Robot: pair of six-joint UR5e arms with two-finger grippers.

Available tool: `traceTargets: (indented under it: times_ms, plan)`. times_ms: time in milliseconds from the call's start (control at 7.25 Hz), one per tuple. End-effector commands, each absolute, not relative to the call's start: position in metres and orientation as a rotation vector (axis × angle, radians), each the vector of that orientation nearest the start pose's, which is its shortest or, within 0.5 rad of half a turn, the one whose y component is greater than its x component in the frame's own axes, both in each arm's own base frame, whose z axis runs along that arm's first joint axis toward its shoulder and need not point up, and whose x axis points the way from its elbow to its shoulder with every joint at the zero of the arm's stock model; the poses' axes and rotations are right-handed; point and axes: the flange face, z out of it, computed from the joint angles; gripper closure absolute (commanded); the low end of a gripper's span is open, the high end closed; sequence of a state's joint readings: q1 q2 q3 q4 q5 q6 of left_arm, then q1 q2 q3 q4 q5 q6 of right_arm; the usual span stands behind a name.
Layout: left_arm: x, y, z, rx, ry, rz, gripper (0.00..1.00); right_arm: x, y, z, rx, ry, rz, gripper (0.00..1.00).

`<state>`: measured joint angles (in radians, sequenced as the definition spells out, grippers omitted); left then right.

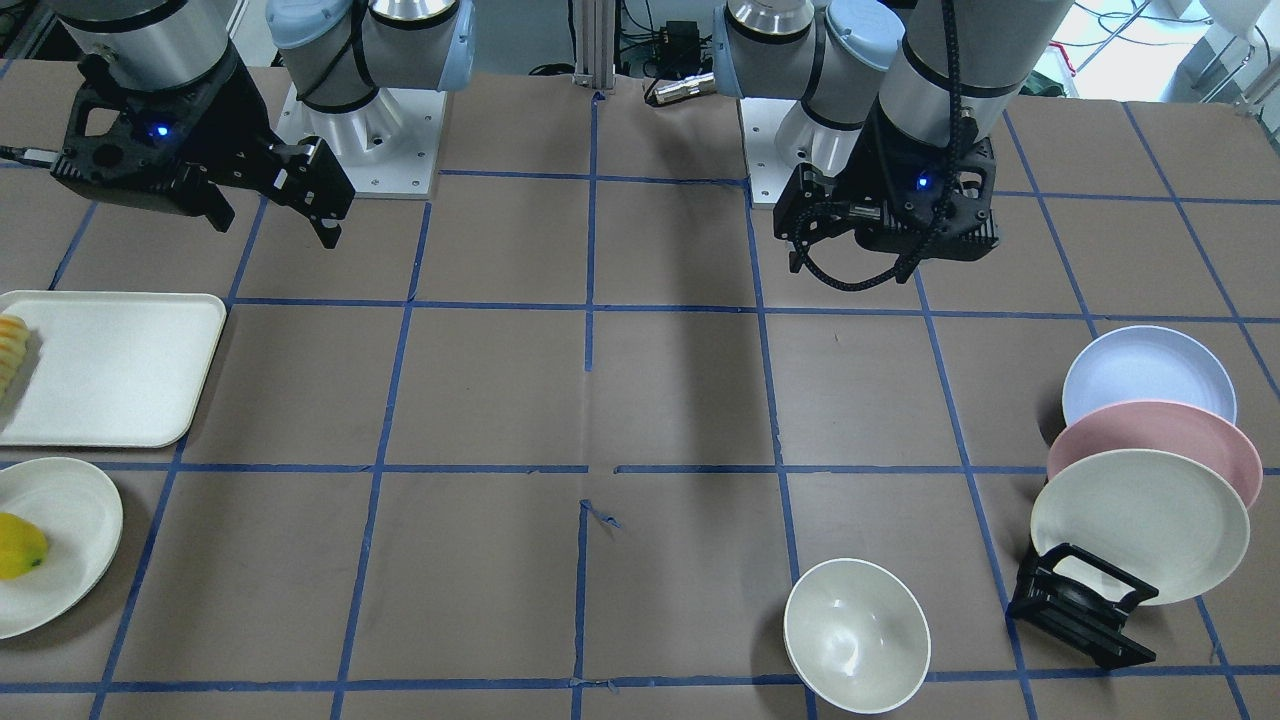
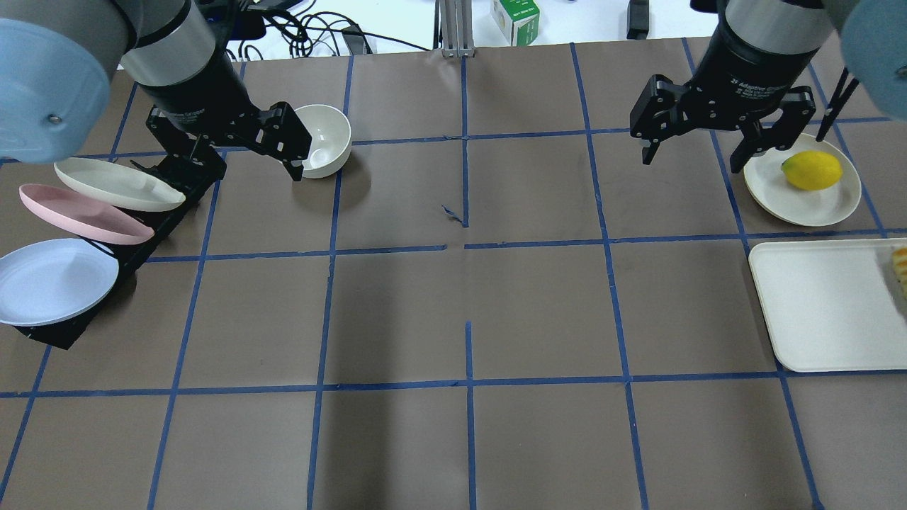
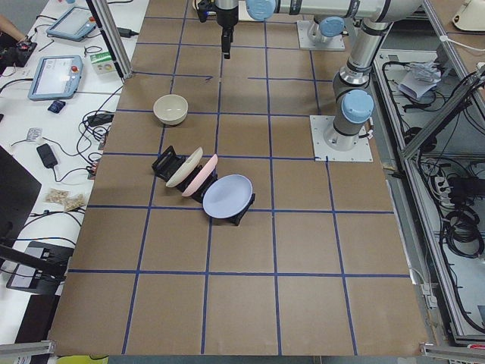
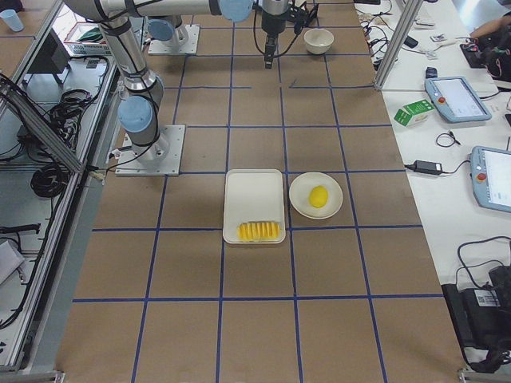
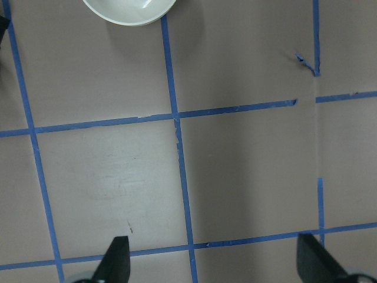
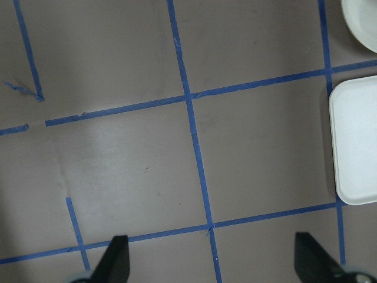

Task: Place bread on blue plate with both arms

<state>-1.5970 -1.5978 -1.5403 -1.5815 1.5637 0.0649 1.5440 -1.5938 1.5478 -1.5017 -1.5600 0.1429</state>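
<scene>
The bread [image 4: 259,231] lies at one end of a white tray [image 4: 254,195]; in the front view only its tip [image 1: 10,345] shows at the left edge, and it is likewise cut off in the overhead view [image 2: 900,265]. The blue plate [image 2: 53,280] leans in a black rack [image 2: 170,191] at the table's left; it also shows in the front view [image 1: 1148,372]. My left gripper [image 2: 234,159] hovers open and empty above bare table. My right gripper [image 2: 698,156] hovers open and empty above bare table. Both wrist views show only bare table between open fingertips [image 5: 118,262] [image 6: 118,262].
A pink plate [image 2: 81,212] and a cream plate [image 2: 117,184] lean in the same rack. A white bowl [image 2: 322,138] stands well away from my left gripper. A yellow mango-like fruit [image 2: 811,170] sits on a cream plate [image 2: 772,188] beyond the tray [image 2: 822,304].
</scene>
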Motion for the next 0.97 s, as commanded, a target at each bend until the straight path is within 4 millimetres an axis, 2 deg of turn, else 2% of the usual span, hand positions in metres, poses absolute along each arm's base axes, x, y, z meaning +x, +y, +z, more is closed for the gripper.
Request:
traceTargets:
  times_ms: [0, 414, 552, 690, 828]
  plan:
    - [-0.145, -0.497, 0.492, 0.142, 3.137, 0.0, 0.0, 0.122, -0.483, 0.503, 0.264, 3.121, 0.039, 0.0]
    - [-0.144, -0.495, 0.494, 0.142, 3.135, -0.007, 0.0, 0.12, -0.483, 0.502, 0.268, 3.142, 0.035, 0.0]
    - [-0.125, -0.493, 0.492, 0.123, 3.059, 0.017, 0.0, 0.113, -0.487, 0.5, 0.282, 3.174, 0.028, 0.0]
    - [-0.078, -0.499, 0.495, 0.0, 2.997, 0.027, 0.0, 0.098, -0.49, 0.487, 0.319, 3.194, 0.069, 0.0]
    - [-0.02, -0.502, 0.495, -0.172, 2.993, 0.045, 0.0, 0.061, -0.493, 0.472, 0.406, 3.227, 0.117, 0.0]
